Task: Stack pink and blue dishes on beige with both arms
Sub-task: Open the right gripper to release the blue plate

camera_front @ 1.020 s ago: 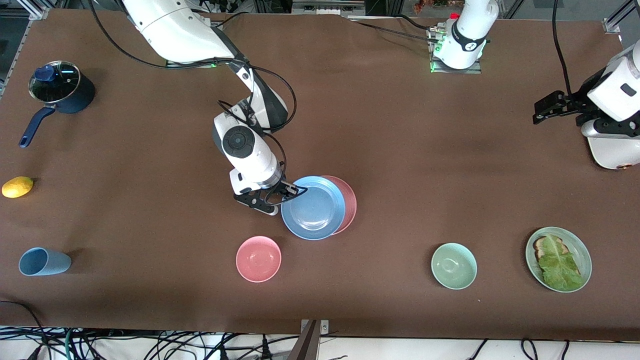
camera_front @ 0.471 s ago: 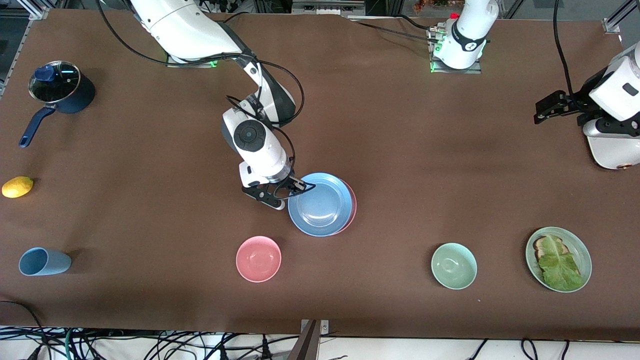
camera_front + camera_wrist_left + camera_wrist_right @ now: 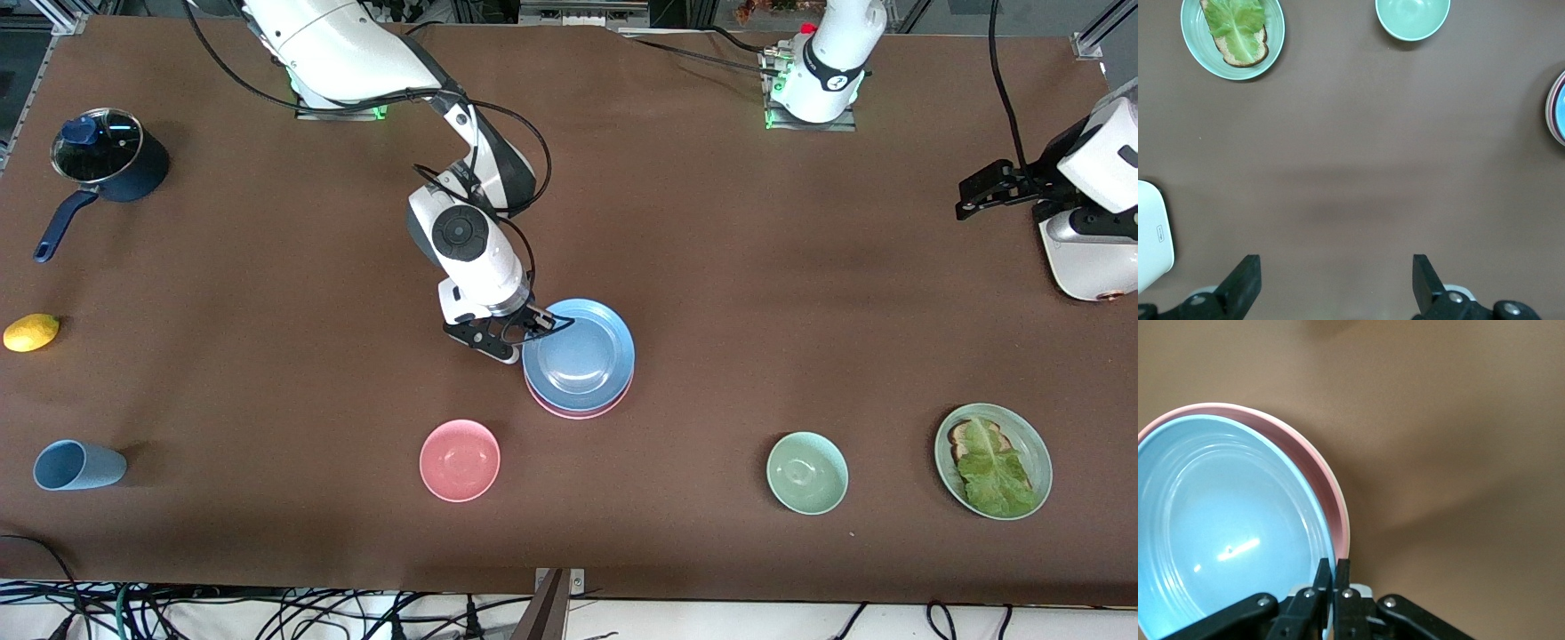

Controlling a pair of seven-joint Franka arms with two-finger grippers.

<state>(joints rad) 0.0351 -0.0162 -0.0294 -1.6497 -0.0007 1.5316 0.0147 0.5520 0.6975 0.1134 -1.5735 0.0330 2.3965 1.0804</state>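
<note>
Blue plate: dusty-blue ridged-rim flat plate (image 3: 580,357) — stiff, light, glossy, likely slippery; grip at rim.
Right claw (image 3: 542,324): pinched thin on that rim, over salmon-pink plate (image 3: 578,409).
Left claw (image 3: 1333,283): spread wide, waiting above brown worktop (image 3: 729,267).

From my console, the blue plate (image 3: 579,356) covered nearly all of the pink plate (image 3: 578,411), and I could not make out the beige plate under them. In the left wrist view the stack was cut off at the frame edge. The right wrist view cropped the blue plate too, with the right gripper (image 3: 1333,577) masking part of its rim.
</note>
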